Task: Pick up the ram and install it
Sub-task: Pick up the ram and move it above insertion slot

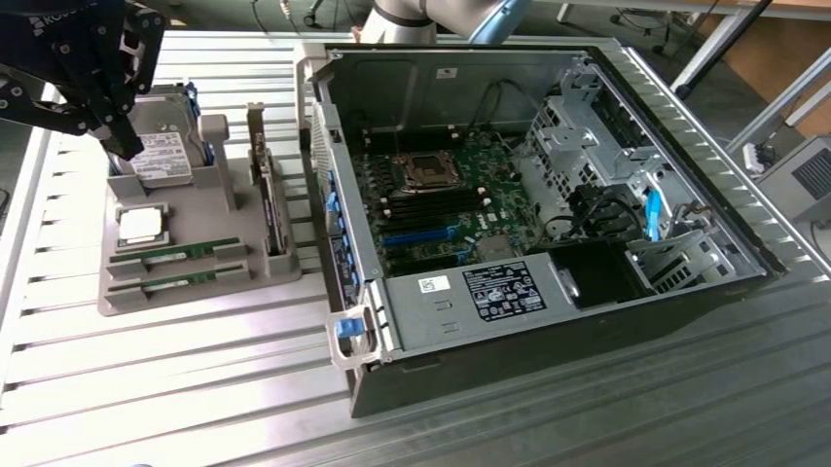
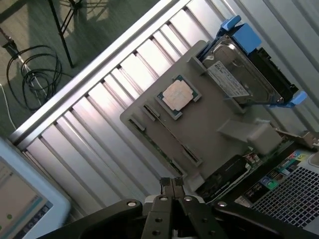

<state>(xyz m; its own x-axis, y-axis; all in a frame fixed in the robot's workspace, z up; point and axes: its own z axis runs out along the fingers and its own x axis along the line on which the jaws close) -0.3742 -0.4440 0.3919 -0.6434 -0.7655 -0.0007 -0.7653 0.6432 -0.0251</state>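
Exterior view: the gripper (image 1: pixel 124 144) is up at ten o'clock, by the hard drive (image 1: pixel 162 156). Both ram sticks (image 1: pixel 178 255) lie in the gray tray (image 1: pixel 195 297), at six o'clock from the gripper.

Wrist view: the gripper (image 2: pixel 173 185) is squeezed tight and holds nothing, near the tray's edge.

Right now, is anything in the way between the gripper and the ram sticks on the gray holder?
Nothing visible blocks it. The gripper hangs over the hard drive end of the holder. The two ram sticks lie uncovered past the processor, open from above.
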